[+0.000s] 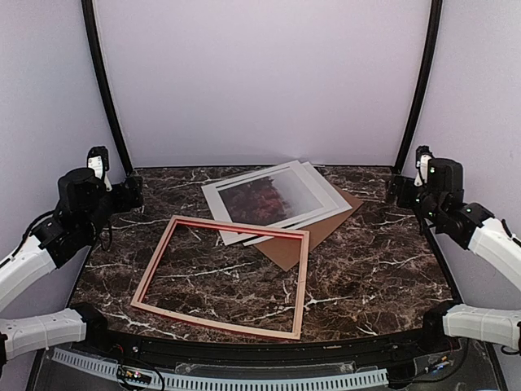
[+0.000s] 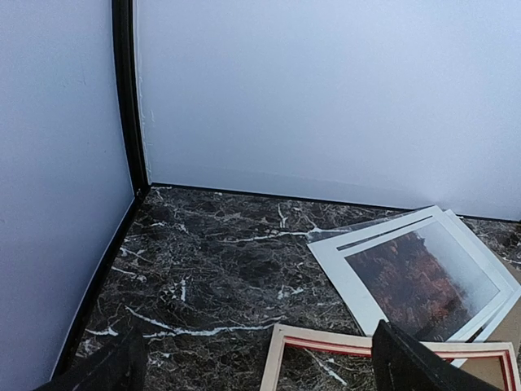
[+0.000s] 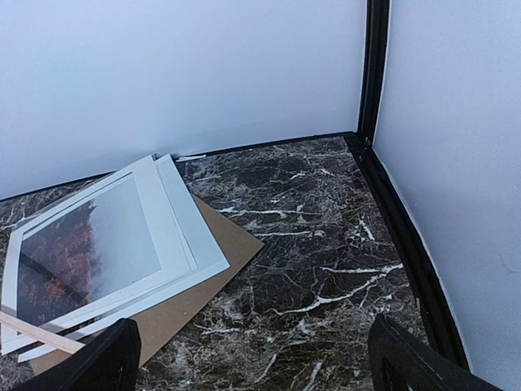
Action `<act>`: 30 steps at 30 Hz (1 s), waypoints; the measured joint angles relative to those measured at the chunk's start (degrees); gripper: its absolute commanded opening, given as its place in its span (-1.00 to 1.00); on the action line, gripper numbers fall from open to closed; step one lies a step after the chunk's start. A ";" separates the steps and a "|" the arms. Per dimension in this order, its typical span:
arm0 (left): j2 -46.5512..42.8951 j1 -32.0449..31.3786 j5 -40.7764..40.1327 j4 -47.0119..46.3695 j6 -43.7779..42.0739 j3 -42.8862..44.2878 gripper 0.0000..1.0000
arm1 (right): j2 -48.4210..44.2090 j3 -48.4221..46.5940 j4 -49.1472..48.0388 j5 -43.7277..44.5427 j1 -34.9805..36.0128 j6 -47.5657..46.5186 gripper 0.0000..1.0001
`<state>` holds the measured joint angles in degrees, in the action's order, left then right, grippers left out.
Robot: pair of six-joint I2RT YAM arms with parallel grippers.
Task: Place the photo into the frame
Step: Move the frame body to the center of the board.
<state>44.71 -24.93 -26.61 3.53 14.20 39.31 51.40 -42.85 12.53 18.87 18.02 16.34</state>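
The photo (image 1: pixel 269 195) of reddish trees under a grey sky lies face up at the back middle of the marble table, on top of a fanned stack. It shows in the left wrist view (image 2: pixel 423 277) and the right wrist view (image 3: pixel 89 244). The frame (image 1: pixel 303 285) lies flat in front of it, its far rail (image 2: pixel 342 342) over the stack's near edge; a sliver of rail (image 3: pixel 41 332) shows at the lower left of the right wrist view. My left gripper (image 1: pixel 130 194) (image 2: pixel 260 371) hovers open at the far left. My right gripper (image 1: pixel 400 191) (image 3: pixel 252 366) hovers open at the far right. Neither holds anything.
Pale sheets (image 1: pixel 326 191) and a brown backing board (image 1: pixel 301 240) (image 3: pixel 187 301) lie under the photo. White walls with black corner posts (image 1: pixel 106 90) close in the back and sides. Bare marble (image 1: pixel 383 269) lies to the right of the frame.
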 measured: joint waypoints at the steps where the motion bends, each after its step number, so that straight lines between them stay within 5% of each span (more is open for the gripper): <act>1: 0.04 -0.02 0.00 -0.15 0.11 -0.07 0.98 | 0.07 0.15 -0.15 -0.13 -0.02 -0.02 0.97; 21: 4.24 -0.07 0.39 -1.14 5.14 -0.94 0.98 | 3.45 0.13 -0.31 -7.76 0.74 -0.11 0.97; 30: 8.15 -0.07 1.75 1.75 8.33 -1.25 0.98 | 10.88 0.72 -1.18 -9.09 13.14 3.93 0.97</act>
<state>52.86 -24.99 -24.86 5.28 22.52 38.06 62.28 -42.13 11.35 9.78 31.16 20.27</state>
